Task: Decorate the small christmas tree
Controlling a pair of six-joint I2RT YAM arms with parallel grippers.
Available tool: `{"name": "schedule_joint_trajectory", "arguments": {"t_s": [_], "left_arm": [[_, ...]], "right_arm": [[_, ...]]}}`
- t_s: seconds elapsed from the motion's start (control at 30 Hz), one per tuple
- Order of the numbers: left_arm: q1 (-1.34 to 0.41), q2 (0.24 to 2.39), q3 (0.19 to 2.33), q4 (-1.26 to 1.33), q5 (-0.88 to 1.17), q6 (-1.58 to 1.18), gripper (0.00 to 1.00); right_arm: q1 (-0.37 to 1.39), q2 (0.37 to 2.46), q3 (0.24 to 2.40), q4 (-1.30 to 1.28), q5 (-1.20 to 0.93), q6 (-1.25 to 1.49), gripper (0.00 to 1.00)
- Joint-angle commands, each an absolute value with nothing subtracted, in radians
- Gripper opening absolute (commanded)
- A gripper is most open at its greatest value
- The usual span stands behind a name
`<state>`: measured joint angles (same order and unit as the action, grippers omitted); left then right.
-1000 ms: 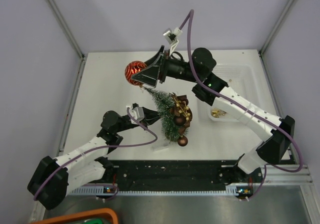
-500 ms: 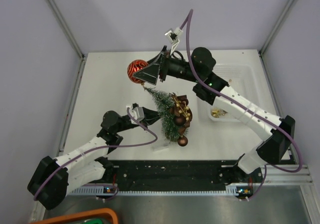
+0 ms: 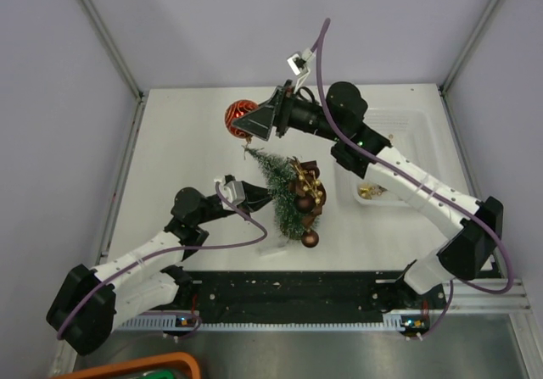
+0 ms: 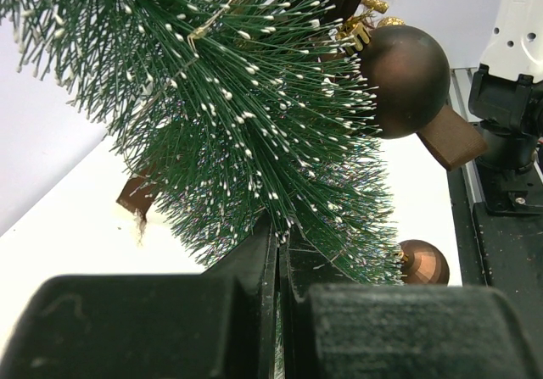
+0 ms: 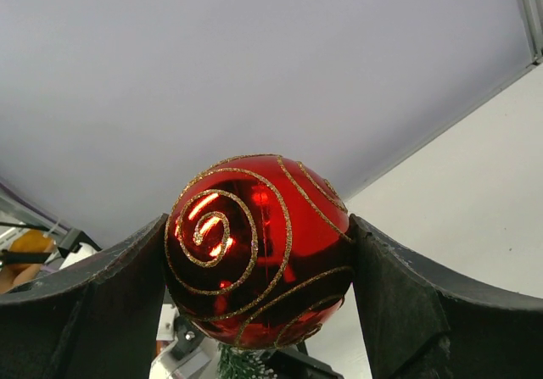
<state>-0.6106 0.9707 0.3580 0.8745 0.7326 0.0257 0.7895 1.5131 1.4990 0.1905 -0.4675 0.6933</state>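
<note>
Right gripper (image 5: 259,264), grasping the shiny red gold-swirled bauble (image 3: 240,110), has slid toward three o'clock, nearing the tip of the bristly dark-green small christmas tree (image 3: 278,191) mid-table. Left gripper (image 4: 277,252) is clenched on its bristles. Hanging looks close.

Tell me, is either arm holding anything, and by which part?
The right gripper clamps the red bauble by its opposite sides; the left gripper pinches bristles of the small christmas tree.
</note>
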Motion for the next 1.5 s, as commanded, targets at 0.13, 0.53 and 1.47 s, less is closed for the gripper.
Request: {"name": "schedule_joint_trajectory", "arguments": {"t_s": [0.13,0.53,1.47], "left_arm": [[-0.617,0.957,0.36,0.867,0.733,0.023,0.0],[-0.617,0.956,0.364,0.864,0.733,0.015,0.0],[-0.615,0.976,0.387,0.862,0.744,0.021,0.0]], "right_arm": [[0.764,1.381,1.419,0.247,-0.454,0.707,0.41],[0.73,1.284,1.296,0.262,-0.43,0.713,0.44],[0.646,1.169,1.166,0.25,-0.331,0.707,0.94]]}}
